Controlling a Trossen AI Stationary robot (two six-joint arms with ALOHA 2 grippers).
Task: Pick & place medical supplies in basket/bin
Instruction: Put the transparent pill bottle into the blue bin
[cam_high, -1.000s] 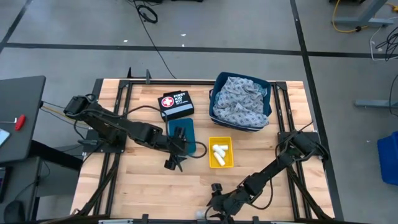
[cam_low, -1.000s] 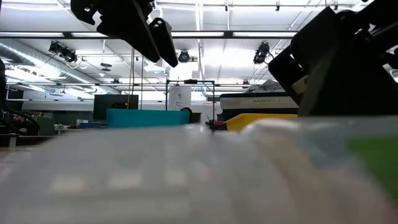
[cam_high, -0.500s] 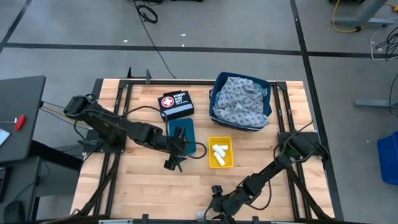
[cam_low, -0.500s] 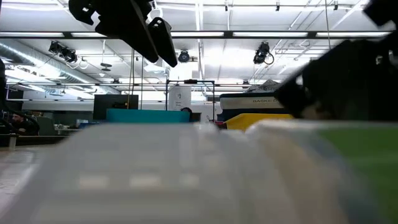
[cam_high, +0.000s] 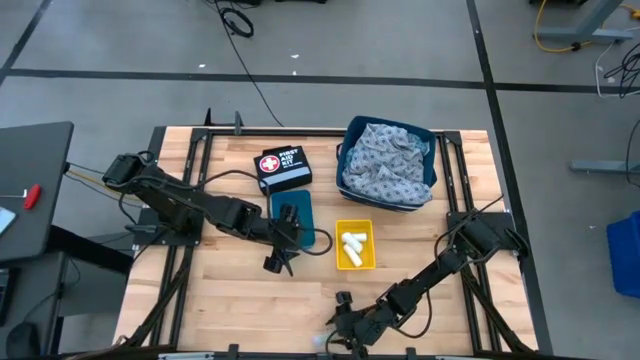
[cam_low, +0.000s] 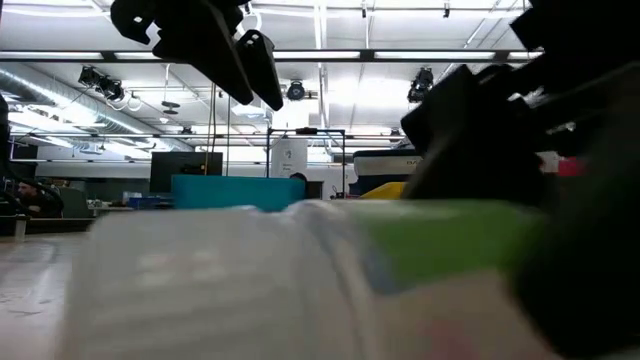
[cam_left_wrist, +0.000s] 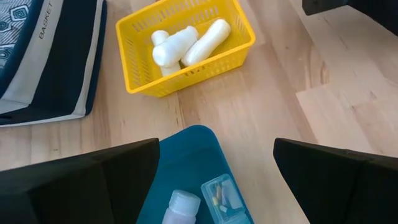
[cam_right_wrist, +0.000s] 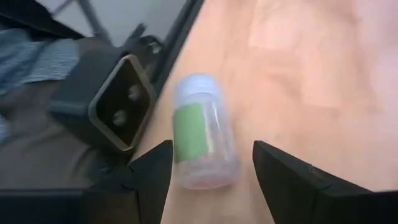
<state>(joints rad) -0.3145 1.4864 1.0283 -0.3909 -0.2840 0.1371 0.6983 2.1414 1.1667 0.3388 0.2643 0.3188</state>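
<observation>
A clear bottle (cam_right_wrist: 199, 124) with a white cap and a green label lies on its side at the table's near edge, filling the foreground of the low view (cam_low: 300, 270). My right gripper (cam_right_wrist: 212, 149) is open and low over it, one finger on each side (cam_high: 333, 322). My left gripper (cam_high: 278, 262) is open and hovers above the teal tray (cam_left_wrist: 193, 155). White gauze rolls (cam_left_wrist: 186, 43) lie in the yellow basket (cam_high: 354, 262). A patterned grey cloth (cam_high: 388, 160) fills the blue bin. My right gripper has its fingers (cam_right_wrist: 155, 174) along both sides of the bottle's bottom end (cam_right_wrist: 205, 177), coming level from the table's right. The bottle lies flat on the table. Whether a finger touches it I cannot tell.
A black pouch with a red-and-white cross (cam_high: 284, 168) sits at the far side. The teal tray holds a small white bottle (cam_left_wrist: 180, 208) and a clear pill box (cam_left_wrist: 224, 196). A black camera block (cam_right_wrist: 112, 106) stands at the near edge beside the bottle.
My right gripper has edged toward the table's left along the near edge. In the low view the bottle's green label has shifted from the picture's right toward its middle. My left arm has kept still.
</observation>
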